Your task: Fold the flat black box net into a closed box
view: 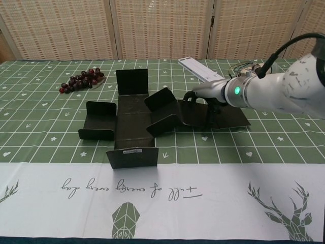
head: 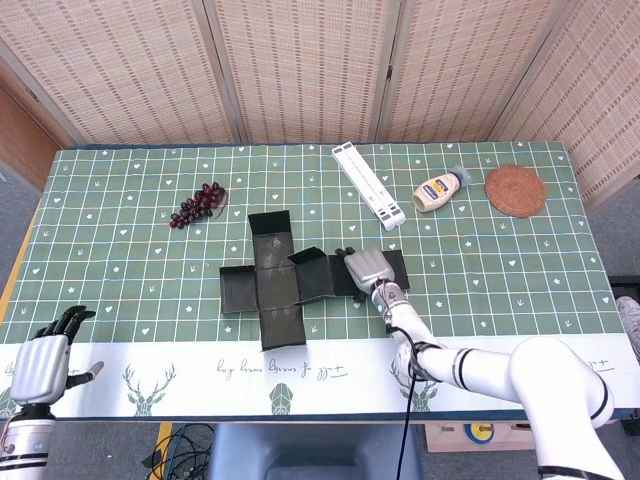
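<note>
The right hand (head: 366, 268), fingers curled down onto the black box net's (head: 275, 288) long flap, needed next to lift it.

Bright, even light falls from overhead; shadows on the table (head: 500, 250) are soft and short. Both views are sharp, without glare.

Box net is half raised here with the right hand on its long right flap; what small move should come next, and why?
Probably lift that flap upward and swing it left over the base. The right hand rests on the long panel of the black box net, which lies flat, while the other side flaps already stand up. The left hand is far off.
</note>
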{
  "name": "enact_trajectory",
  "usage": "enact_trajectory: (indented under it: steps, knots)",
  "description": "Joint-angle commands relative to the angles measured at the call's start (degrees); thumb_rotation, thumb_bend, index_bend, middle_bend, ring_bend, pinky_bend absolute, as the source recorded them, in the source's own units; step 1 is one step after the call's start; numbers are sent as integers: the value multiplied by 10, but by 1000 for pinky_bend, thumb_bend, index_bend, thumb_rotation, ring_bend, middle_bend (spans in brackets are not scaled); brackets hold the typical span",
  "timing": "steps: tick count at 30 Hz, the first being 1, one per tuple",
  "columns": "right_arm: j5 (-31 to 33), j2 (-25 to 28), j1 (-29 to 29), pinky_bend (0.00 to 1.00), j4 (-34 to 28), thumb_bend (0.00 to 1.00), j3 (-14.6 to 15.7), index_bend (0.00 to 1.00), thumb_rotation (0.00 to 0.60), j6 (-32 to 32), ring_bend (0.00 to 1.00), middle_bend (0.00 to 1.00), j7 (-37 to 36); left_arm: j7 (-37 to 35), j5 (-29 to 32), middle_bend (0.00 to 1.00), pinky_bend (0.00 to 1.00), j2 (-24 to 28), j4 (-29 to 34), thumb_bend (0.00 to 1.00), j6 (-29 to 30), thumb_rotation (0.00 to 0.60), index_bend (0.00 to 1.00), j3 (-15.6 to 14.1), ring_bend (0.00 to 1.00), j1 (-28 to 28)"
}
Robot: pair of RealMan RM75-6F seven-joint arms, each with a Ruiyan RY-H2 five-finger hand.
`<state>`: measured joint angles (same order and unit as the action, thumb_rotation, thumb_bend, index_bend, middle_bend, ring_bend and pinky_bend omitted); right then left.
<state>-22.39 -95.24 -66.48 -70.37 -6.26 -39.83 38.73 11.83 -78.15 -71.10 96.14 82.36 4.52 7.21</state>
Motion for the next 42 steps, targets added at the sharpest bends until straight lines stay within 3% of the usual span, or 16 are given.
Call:
enact_trajectory:
  steps: [1, 5, 8, 10, 13, 28, 36, 42]
  knots:
    - [-21, 8, 10, 920, -12, 420, -6, 226, 600, -5, 777, 296, -22, -6, -17, 203, 360, -12, -25, 76, -22, 600, 264, 9, 303, 25]
    - [-53, 12, 23, 920, -23, 420, -7, 227, 600, -15, 778, 302, -46, -31, -39, 203, 439, -35, -76, 125, -76, 600, 279, 23, 359, 79]
    - [-73, 12, 29, 920, -27, 420, -5, 227, 600, -20, 781, 306, -57, -39, -51, 231, 583, -63, -123, 160, -109, 600, 293, 34, 443, 117]
    - [-87, 11, 34, 920, -29, 420, -5, 227, 600, -25, 782, 309, -63, -44, -65, 272, 736, -96, -171, 162, -120, 600, 315, 41, 566, 145]
    - [-105, 9, 39, 920, -32, 420, -3, 227, 600, -33, 782, 311, -68, -52, -79, 294, 870, -134, -228, 164, -142, 600, 316, 44, 664, 180]
    - [-188, -2, 69, 920, -31, 350, 3, 227, 600, -57, 793, 325, -100, -12, -84, 147, 885, -273, -399, 94, -182, 600, 46, 47, 632, 270]
    - [-212, -4, 79, 920, -28, 350, -1, 227, 600, -54, 794, 325, -112, 26, -69, 119, 879, -312, -455, 95, -198, 600, 15, 43, 621, 290]
    - [-222, -5, 85, 920, -26, 350, -3, 227, 600, -52, 794, 325, -116, 22, -54, 114, 879, -329, -455, 94, -204, 600, 14, 43, 619, 294]
